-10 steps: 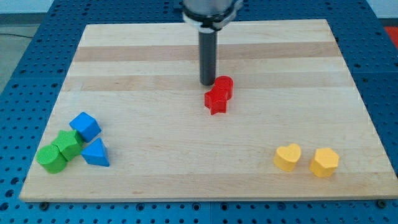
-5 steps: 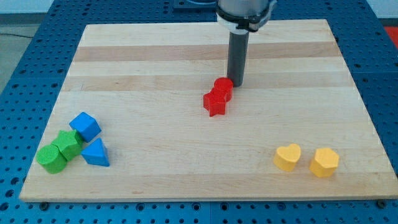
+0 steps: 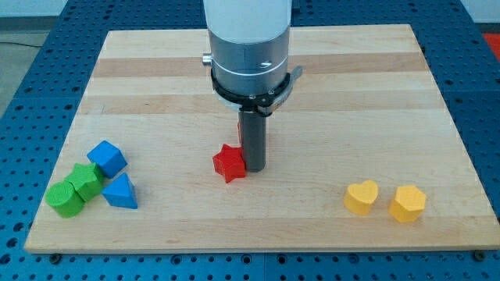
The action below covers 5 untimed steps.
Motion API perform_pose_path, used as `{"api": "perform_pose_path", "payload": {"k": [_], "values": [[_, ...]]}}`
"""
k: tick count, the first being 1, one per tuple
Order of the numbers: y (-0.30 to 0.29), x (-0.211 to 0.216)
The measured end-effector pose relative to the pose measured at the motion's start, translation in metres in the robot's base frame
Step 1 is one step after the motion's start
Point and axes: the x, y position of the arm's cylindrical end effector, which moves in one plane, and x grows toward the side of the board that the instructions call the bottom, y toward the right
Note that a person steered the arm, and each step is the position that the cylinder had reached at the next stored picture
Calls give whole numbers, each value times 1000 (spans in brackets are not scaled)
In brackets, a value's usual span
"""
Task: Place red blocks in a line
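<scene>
my tip [image 3: 253, 169] rests on the bench [image 3: 391, 101] a little below the middle of the view, touching or just beside the right side of the red star [image 3: 229, 162]. a thin red sliver [image 3: 239, 127] shows at the rod's left edge, above the star; it may be the second red block, mostly hidden behind the rod, but i cannot tell its shape. the arm's grey body fills the view's top centre and covers the board behind it. there is no claw on this arm, only the rod, so nothing is apart, together or clamped. at the view's bottom left sits a tight cluster: the blue cube [image 3: 107, 158] at the top, the blue triangle [image 3: 119, 192] below and to its right, the green star [image 3: 85, 181] touching both blues, and the green cylinder [image 3: 63, 199] touching that green star at the far left. at the view's bottom right the yellow heart [image 3: 362, 197] and the yellow hexagon [image 3: 408, 204] stand just beside each other with a narrow gap between them, well apart from the star and from my tip.
</scene>
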Motion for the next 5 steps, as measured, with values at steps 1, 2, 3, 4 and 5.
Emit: {"api": "perform_pose_path", "payload": {"k": [1,2,3,4,5], "values": [[-42,-35],[-68,-18],[-85,-6],[-120,-5],[-114,13]]}}
